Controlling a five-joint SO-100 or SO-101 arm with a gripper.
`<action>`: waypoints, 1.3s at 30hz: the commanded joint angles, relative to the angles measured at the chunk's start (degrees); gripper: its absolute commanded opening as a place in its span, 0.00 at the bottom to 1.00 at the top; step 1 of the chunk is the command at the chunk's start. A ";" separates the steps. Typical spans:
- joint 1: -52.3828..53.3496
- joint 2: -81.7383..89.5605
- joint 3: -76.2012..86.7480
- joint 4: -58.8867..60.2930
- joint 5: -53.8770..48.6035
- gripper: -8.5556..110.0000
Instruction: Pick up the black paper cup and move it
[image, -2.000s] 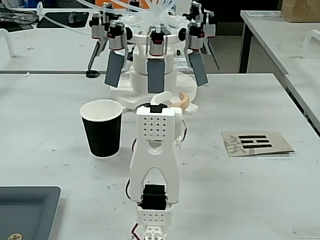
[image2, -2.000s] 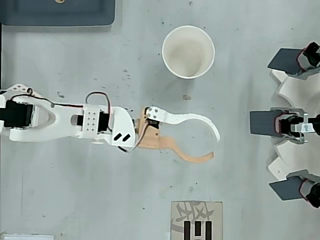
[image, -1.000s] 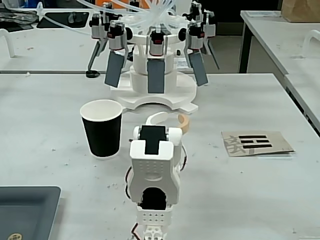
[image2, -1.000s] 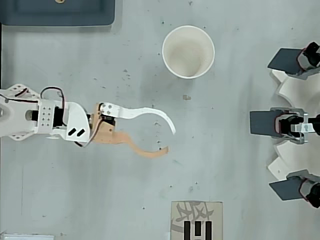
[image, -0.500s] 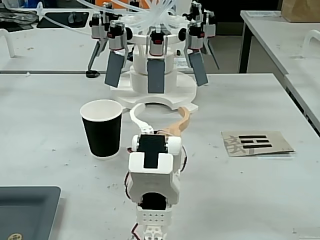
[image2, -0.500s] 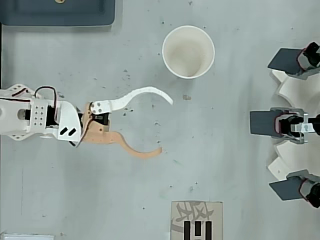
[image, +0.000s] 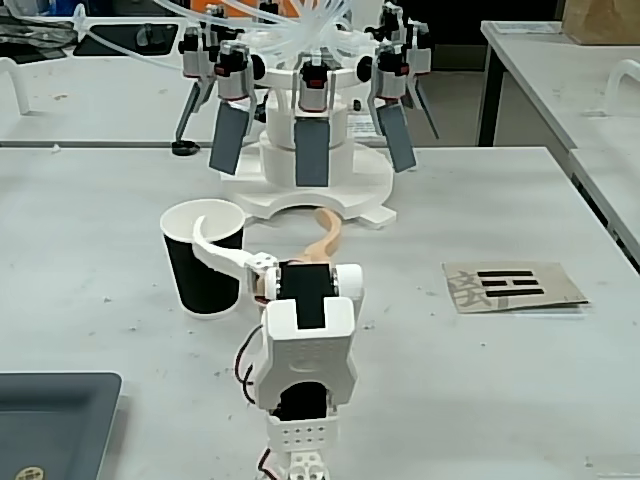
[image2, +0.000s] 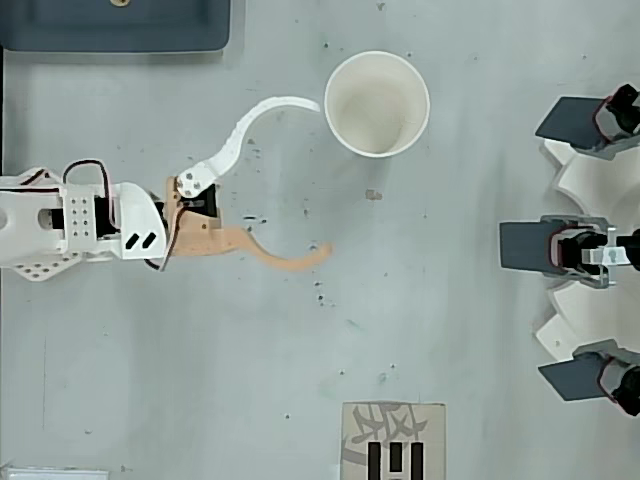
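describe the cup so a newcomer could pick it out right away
On the grey table, look between the arm's open hand and the white rig with dark paddles. The black paper cup stands upright there: the only cup, matte black outside, white inside and at the rim.

You see a matt black paper cup (image: 205, 265), smooth plastic gripper (image2: 322, 176) fingers, and a scuffed matt table (image2: 450, 330).

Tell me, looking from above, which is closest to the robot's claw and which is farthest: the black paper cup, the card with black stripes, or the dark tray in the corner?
From the open claw in the overhead view:
1. The black paper cup with white inside, just beyond the white finger's tip.
2. The dark grey tray, top left corner.
3. The brown card with black stripes, bottom edge.
The tray and card are nearly equal, so that order is unsure.
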 joint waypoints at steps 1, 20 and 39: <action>-1.67 -0.97 0.79 -1.85 -0.18 0.42; -7.21 -11.87 -7.12 -1.93 -3.52 0.45; -10.37 -32.52 -30.23 -1.49 -3.60 0.44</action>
